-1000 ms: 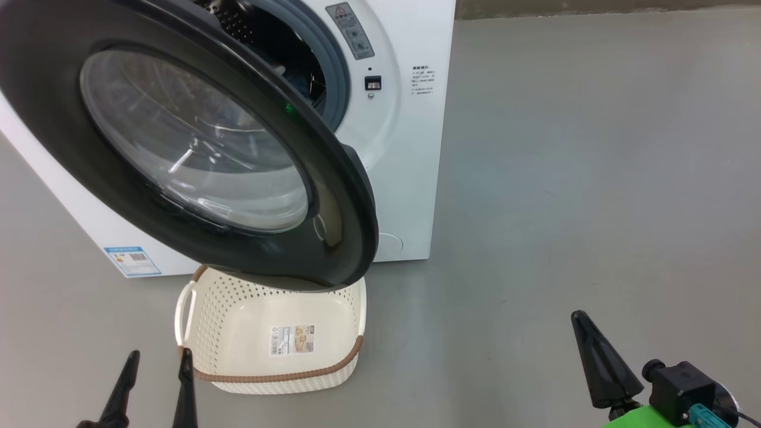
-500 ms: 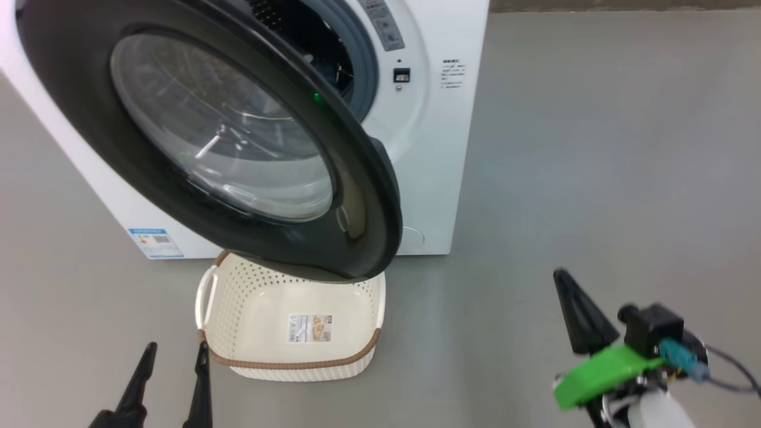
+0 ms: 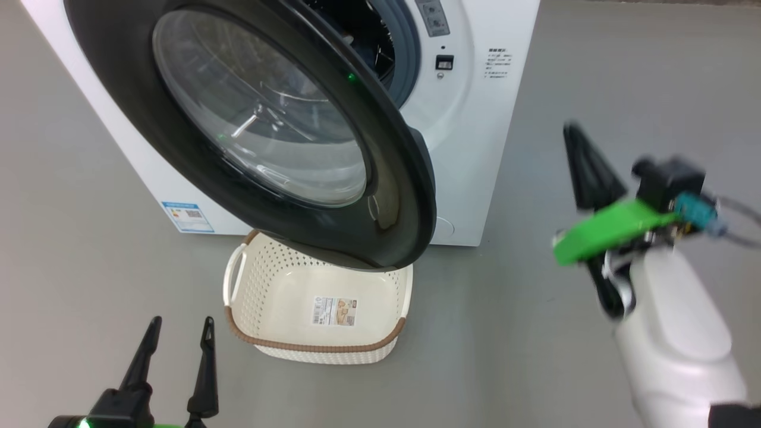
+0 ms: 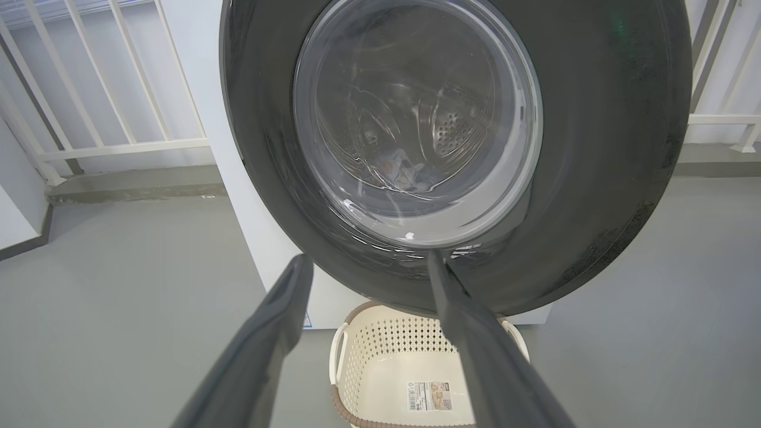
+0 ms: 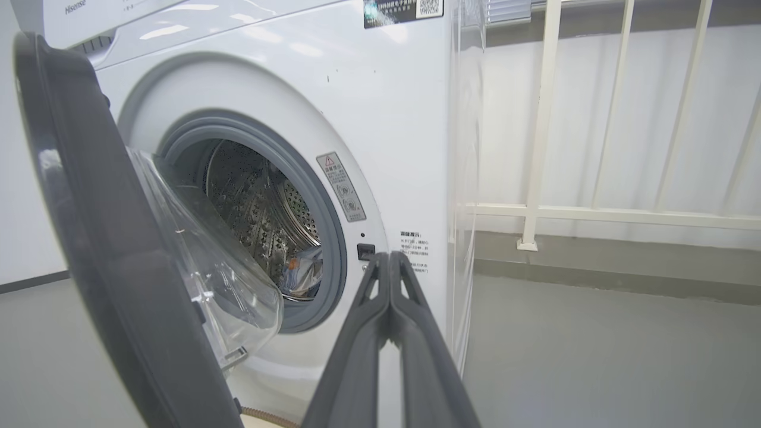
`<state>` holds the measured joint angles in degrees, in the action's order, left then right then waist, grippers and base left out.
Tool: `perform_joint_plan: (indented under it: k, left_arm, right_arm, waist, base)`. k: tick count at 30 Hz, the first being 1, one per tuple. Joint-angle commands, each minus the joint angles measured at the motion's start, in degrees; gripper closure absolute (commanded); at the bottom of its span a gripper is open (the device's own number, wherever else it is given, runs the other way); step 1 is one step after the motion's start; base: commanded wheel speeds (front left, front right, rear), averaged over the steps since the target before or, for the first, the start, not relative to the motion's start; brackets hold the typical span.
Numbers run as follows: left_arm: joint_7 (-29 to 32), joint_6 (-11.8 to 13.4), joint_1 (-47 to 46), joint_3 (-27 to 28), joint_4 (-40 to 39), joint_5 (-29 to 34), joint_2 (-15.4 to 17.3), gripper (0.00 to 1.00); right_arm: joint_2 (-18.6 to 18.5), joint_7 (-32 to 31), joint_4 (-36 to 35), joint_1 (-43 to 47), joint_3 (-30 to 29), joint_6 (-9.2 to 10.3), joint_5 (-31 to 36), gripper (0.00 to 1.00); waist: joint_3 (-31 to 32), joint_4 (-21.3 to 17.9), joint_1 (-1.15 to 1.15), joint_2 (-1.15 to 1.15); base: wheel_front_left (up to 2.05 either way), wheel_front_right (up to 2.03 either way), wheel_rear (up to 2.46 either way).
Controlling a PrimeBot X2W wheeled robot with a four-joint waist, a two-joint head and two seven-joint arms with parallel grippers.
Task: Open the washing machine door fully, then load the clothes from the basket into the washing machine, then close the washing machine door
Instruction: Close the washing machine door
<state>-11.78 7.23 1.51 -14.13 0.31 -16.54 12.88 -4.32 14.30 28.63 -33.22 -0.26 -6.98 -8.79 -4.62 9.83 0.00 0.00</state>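
Note:
The washing machine (image 3: 475,119) (image 5: 386,119) stands with its round black door (image 3: 267,119) (image 4: 416,119) swung partly open, hanging over the basket (image 3: 315,346) (image 4: 386,345). The cream basket sits on the floor and holds nothing but its label. Light-blue clothes (image 5: 300,270) lie low in the steel drum, and also appear through the door glass as clothes (image 4: 404,172). My left gripper (image 3: 182,324) (image 4: 367,261) is open and empty, low and left of the basket. My right gripper (image 3: 572,134) (image 5: 389,257) is shut and empty, raised to the right of the machine and pointing at its front beside the opening.
Grey floor spreads out on both sides of the machine. A white railing (image 5: 538,148) (image 4: 119,142) and a low grey kerb run behind it. The door's lower edge overhangs the basket's back half. A blue energy sticker (image 3: 187,217) marks the machine's lower left.
The head camera has shifted, so machine and basket sit further right in view. My right arm has moved forward and risen a little, still shut. The left gripper stays open.

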Motion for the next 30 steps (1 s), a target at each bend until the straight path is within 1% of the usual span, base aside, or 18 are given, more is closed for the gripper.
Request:
perform_joint_plan:
  k: [1, 5, 9, 13, 17, 20, 23, 27, 30]
  left_arm:
    - [-0.7, -0.3, -2.8, 1.9, -0.9, 0.2, 0.8, 0.0]
    - [-1.0, 0.0, -3.2, 1.8, -0.5, 0.6, 1.1, 0.0]
    - [-1.2, 0.1, -3.5, 1.9, -0.6, 0.7, 1.4, 0.0]
    - [-1.4, 0.3, -3.7, 2.1, -0.8, 0.6, 1.4, 0.0]
    - [-1.7, 0.5, -3.9, 2.1, -0.9, 0.6, 1.4, 0.0]
    - [-1.8, 0.7, -4.1, 2.1, -0.9, 0.7, 1.5, 0.0]
    - [-1.9, 0.7, -4.3, 1.9, -0.8, 0.8, 1.5, 0.0]
    - [-2.1, 0.7, -4.7, 1.8, -0.7, 0.9, 1.5, 0.0]
    - [-2.2, 0.6, -5.0, 1.5, -0.5, 0.9, 1.5, 0.0]
  right_arm:
    - [0.0, 0.6, -2.1, -3.7, 2.0, -0.51, -0.7, 1.0]
    - [0.2, 0.7, -7.6, -8.4, 4.9, -0.51, -1.7, 1.0]
    - [0.3, 0.1, -15.4, -9.9, 9.9, -0.51, -2.3, 1.0]
    - [0.4, -4.0, -22.9, -7.7, 14.9, -0.51, -3.3, 1.0]
    - [0.2, -8.5, -27.3, -3.2, 19.5, -0.51, -4.3, 1.0]
    - [-0.1, -10.8, -28.1, 0.2, 22.5, -0.51, -5.2, 1.0]
    - [-0.6, -11.9, -26.9, 2.6, 25.2, -0.51, -6.0, 1.0]
    - [-0.9, -12.4, -24.0, 4.2, 28.5, -0.51, -7.0, 1.0]
    - [-1.3, -12.0, -20.8, 3.8, 30.1, -0.51, -7.9, 1.0]
  waist:
    - [-0.4, 0.4, 0.0, 0.0]
    - [-0.6, 1.0, 0.0, 0.0]
    - [-0.7, 1.5, 0.0, 0.0]
    - [-1.2, 1.8, 0.0, 0.0]
    - [-1.8, 2.0, 0.0, 0.0]
    - [-2.3, 2.0, 0.0, 0.0]
    - [-2.6, 2.1, 0.0, 0.0]
    - [-2.9, 2.2, 0.0, 0.0]
    - [-3.0, 2.3, 0.0, 0.0]
  base:
    - [0.0, 0.0, 0.0]
    - [0.0, 0.0, 0.0]
    - [0.0, 0.0, 0.0]
    - [0.0, 0.0, 0.0]
    - [0.0, 0.0, 0.0]
    - [0.0, 0.0, 0.0]
    - [0.0, 0.0, 0.0]
    - [0.0, 0.0, 0.0]
    - [0.0, 0.0, 0.0]
